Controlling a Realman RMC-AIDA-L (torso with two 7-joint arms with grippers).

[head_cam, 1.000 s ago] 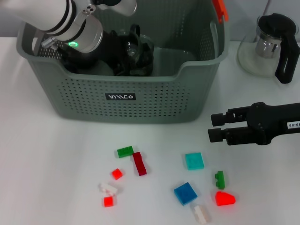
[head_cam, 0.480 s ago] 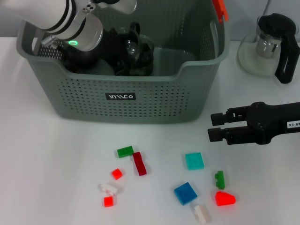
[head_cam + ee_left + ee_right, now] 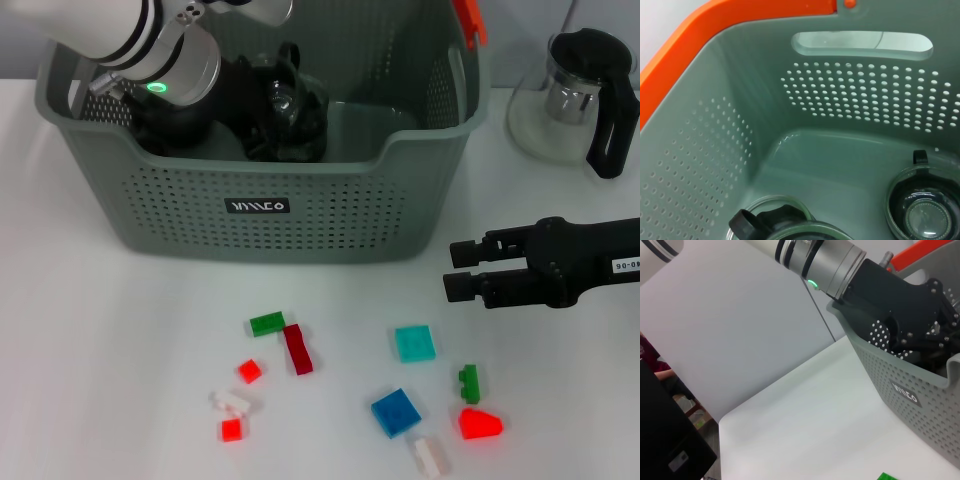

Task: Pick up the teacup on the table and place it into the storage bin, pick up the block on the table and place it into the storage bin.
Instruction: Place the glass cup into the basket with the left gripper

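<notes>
- Storage bin (image 3: 300,215) stands at the back of the white desk (image 3: 120,360), and the left gripper (image 3: 285,110) is reached down inside it, presumably so the teacup lands on the floor of the bin rather than dropping.
- Left wrist view shows two glass cups in the bin: one teacup (image 3: 922,210) resting apart, another cup (image 3: 780,225) right under the camera with its black handle showing.
- I cannot tell whether the left fingers are spread or pinching; the black gripper body hides them.
- Right gripper (image 3: 462,270) hovers idle over the desk beside the bin, its two fingers a little apart, holding nothing.
- Ten small blocks lie loose in front: among them two green, a teal tile (image 3: 414,343), a blue block (image 3: 395,412), two white.
- One glass kettle (image 3: 585,100) sits at the right.
</notes>
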